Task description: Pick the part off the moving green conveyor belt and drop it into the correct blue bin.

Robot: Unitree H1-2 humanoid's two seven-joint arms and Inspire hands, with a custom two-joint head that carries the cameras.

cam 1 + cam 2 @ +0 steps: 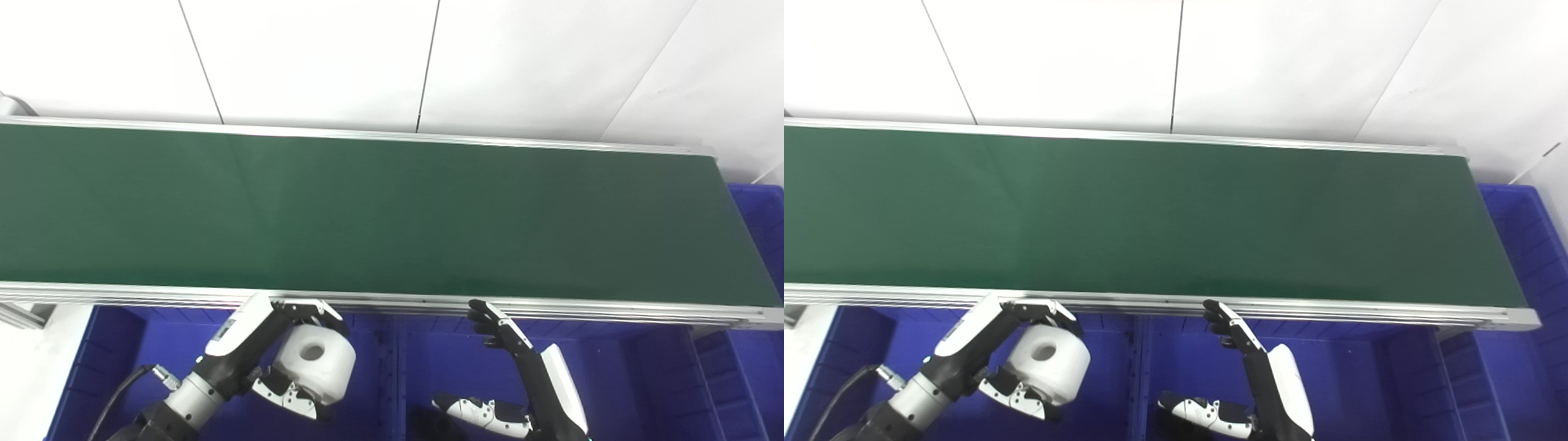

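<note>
My left hand (278,352) is shut on a white cylindrical part with a centre hole (315,361), holding it above the left blue bin (110,361), just in front of the conveyor's near rail. It also shows in the right eye view (1047,362). My right hand (520,380) is open and empty, fingers spread, over the middle blue bin (441,355). The green conveyor belt (367,214) carries nothing in view.
A dark object (429,422) lies low in the middle bin, partly hidden by my right hand. Another blue bin (759,214) stands at the belt's right end. A blue divider wall (389,373) separates the left and middle bins. White wall panels stand behind.
</note>
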